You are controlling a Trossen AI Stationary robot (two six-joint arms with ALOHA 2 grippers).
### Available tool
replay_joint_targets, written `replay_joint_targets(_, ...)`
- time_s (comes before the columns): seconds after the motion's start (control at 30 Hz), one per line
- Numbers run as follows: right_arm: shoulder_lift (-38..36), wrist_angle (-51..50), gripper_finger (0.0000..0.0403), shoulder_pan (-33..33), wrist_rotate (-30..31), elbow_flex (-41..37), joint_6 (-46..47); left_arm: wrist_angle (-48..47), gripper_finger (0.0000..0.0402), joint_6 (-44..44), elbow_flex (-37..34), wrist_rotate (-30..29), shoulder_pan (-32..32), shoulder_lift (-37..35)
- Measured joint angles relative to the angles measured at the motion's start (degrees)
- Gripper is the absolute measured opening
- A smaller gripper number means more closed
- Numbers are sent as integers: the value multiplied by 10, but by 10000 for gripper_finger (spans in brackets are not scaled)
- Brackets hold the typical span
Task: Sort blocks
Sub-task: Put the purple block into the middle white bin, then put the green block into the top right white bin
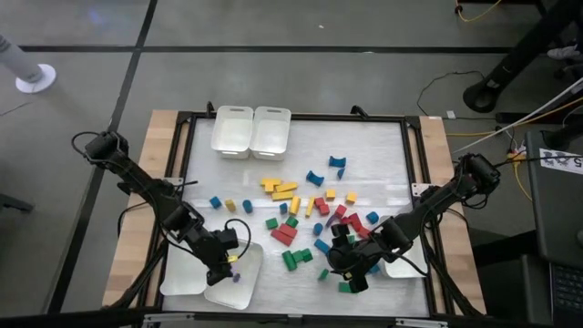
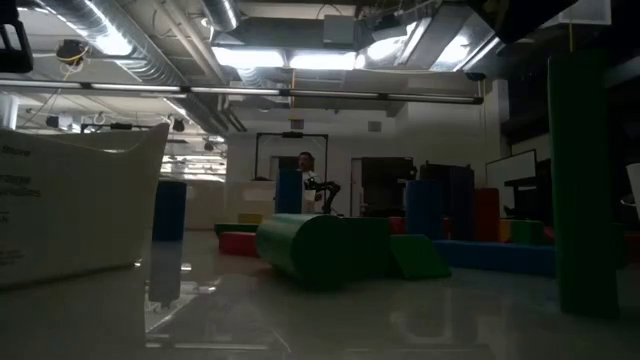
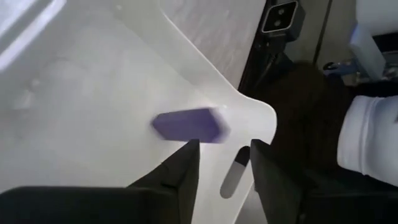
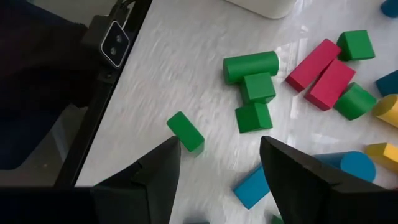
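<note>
Your left gripper (image 3: 221, 165) is over the near-left tray (image 1: 187, 281), fingers apart w/ the purple block (image 3: 186, 124) dropping free inside it. Lift straight up. Right gripper (image 4: 217, 163) hangs open, empty, right of that tray over the green blocks (image 4: 250, 87).

Ceiling strip lights (image 2: 300, 60) glare in the dim low view; the purple block (image 3: 186, 124) is motion-blurred.

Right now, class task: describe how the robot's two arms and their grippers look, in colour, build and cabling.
Both arms are dark, slim and jointed, rising from the table's two sides. Black cables loop beside the left arm. The left gripper and right gripper each end in two dark fingers, flat and tapering toward the tips. A small yellow mark shows on the left gripper.
</note>
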Motion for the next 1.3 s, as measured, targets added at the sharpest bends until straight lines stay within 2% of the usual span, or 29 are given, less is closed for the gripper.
replay_joint_targets(0.17, 0, 0, 220, 0, -23, 0, -4, -4, 156, 13, 0, 0, 3, 0)
replay_joint_targets(0.4, 2, 5, 220, 0, -30, 0, -55, -4, 159, 57, 0, -1, 3, 0)
replay_joint_targets(0.5, 21, 42, 220, 0, -32, 0, -100, -3, 159, 57, 0, -1, 3, 0)
replay_joint_targets(0.6, 48, 73, 220, 0, -59, 0, -150, -5, 159, 59, 0, -1, 3, 0)
replay_joint_targets(0.73, 74, 87, 220, 0, -61, 0, -180, -5, 159, 79, 0, -3, 3, 0)
replay_joint_targets(1.17, 122, 83, 219, -1, -60, 0, -181, -3, 159, 87, 0, -13, 3, 0)
replay_joint_targets(1.3, 130, 86, 195, -1, -50, 0, -181, -3, 159, 87, 0, -13, 3, 0)
